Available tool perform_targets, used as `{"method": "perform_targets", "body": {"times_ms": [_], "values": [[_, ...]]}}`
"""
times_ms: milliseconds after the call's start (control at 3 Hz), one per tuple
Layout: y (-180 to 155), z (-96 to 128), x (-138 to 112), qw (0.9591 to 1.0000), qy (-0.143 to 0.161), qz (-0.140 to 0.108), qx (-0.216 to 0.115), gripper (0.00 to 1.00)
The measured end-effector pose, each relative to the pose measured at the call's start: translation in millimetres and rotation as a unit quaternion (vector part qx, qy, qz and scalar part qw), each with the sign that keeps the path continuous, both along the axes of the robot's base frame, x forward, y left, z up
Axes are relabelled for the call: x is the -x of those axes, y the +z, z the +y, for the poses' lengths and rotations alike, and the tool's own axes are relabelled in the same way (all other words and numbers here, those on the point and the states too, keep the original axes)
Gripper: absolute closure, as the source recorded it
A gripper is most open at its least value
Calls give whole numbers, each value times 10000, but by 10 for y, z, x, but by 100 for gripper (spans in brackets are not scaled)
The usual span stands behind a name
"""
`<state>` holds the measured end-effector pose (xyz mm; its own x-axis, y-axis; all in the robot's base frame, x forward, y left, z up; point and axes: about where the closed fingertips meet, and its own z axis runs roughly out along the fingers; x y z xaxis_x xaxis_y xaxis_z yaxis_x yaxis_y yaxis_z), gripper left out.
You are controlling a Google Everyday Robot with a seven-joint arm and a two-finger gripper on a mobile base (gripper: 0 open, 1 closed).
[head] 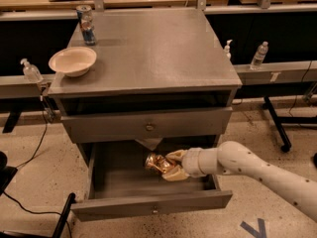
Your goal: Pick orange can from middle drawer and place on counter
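The orange can (157,163), shiny golden-orange and crinkled, is held on its side over the open middle drawer (151,205), right of centre. My gripper (171,166) reaches in from the right on a white arm, and its cream fingers (176,174) are closed around the can, one above and one below. The can may be on the drawer floor or clear of it; I cannot tell which. The counter (153,48) is the flat grey top of the cabinet above.
A cream bowl (73,61) sits at the counter's left edge. A tall blue, red and silver can (86,25) stands at its back left. The drawer above (147,125) is shut. Bottles (258,56) stand on a rail to the right.
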<state>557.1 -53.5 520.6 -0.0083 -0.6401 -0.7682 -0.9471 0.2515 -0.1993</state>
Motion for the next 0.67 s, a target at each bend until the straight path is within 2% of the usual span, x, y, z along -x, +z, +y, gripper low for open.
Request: {"method": "perform_targets", "body": {"times_ms": [333,667], "values": [[597,-267,53,9954,229,-525,-768,100],[1100,-735,309,9809,798,-1360,-1142,100]]}}
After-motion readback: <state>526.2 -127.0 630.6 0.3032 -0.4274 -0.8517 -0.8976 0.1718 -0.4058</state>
